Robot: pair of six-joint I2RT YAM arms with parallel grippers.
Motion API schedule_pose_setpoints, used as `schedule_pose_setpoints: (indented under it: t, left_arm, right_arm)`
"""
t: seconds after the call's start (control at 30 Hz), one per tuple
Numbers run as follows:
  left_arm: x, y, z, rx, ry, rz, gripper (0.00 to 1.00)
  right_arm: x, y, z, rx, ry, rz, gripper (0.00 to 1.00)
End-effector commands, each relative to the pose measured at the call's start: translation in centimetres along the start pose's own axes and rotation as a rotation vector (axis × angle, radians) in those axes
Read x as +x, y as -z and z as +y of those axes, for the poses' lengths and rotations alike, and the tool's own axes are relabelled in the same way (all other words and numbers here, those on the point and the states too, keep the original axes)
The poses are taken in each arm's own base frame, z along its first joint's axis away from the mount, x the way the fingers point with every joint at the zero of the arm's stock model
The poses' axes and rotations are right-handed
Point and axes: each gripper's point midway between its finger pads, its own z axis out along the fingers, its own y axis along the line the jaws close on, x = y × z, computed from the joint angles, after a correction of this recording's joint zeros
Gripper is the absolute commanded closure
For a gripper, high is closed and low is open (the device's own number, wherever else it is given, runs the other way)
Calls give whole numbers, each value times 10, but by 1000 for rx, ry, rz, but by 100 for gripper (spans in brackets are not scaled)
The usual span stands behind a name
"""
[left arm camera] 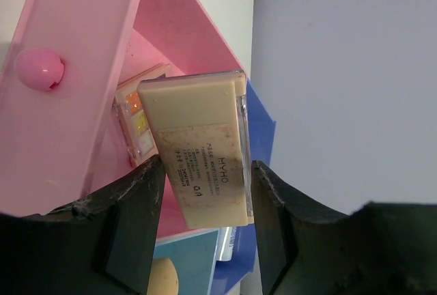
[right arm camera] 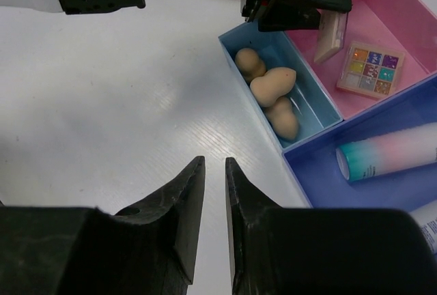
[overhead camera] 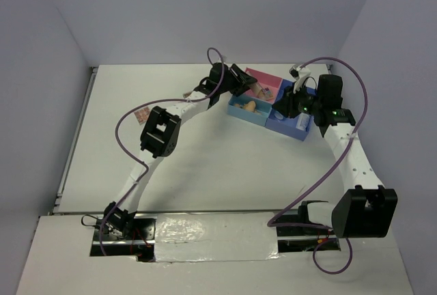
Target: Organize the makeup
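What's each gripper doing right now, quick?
Left gripper: closed on the beige palette.
Right gripper: slightly open, holding nothing.

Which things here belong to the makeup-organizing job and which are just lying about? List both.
Job: cream rectangular palette, square multicolour palette, three peach egg-shaped sponges, teal-to-pink tube, flat brownish palette on the white table, pink-and-blue plastic compartment tray.
Not the job's: purple arm cables, silvery tape strip.
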Motion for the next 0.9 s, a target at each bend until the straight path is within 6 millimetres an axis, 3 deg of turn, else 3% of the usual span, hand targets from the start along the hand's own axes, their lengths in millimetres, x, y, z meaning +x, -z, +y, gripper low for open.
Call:
schedule_pose_setpoints:
  t: [0.0, 0.13, 0.23, 0.33, 0.37, 0.63, 0.77, 0.8, 0.83, 0.87]
  left_arm:
    - [3, -5, -4, -2, 24, -4, 41]
    - [5, -3, -9, 11, 34, 6, 39]
    - [5, -1, -16, 29, 37, 14, 29]
    - [3, 1, -24, 45, 33, 13, 4]
    - [2, 2, -28, 54, 31, 14, 1]
    - [-7, 13, -58, 121, 15, 11, 1]
    - [-20, 32, -89, 161, -60, 1, 5]
    - [-23, 38, -94, 166, -120, -4, 7]
    - [-30, 53, -115, 189, -169, -20, 16]
    - [-37, 59, -103, 143, -244, -27, 21]
  right_arm:
    - [-10, 6, 3, -3, 24, -51, 74]
    - [-10, 5, 4, -9, 24, -53, 73]
    - [-10, 5, 5, -15, 23, -53, 72]
    - [-9, 5, 5, -20, 21, -52, 72]
    - [-9, 5, 6, -21, 21, -52, 72]
    - [-9, 5, 7, -32, 22, -51, 70]
    - [-7, 3, 9, -54, 26, -42, 66]
    - [-5, 2, 9, -64, 28, -30, 62]
    - [-4, 1, 10, -77, 27, -21, 58]
    - [-4, 2, 16, -105, 25, -9, 44]
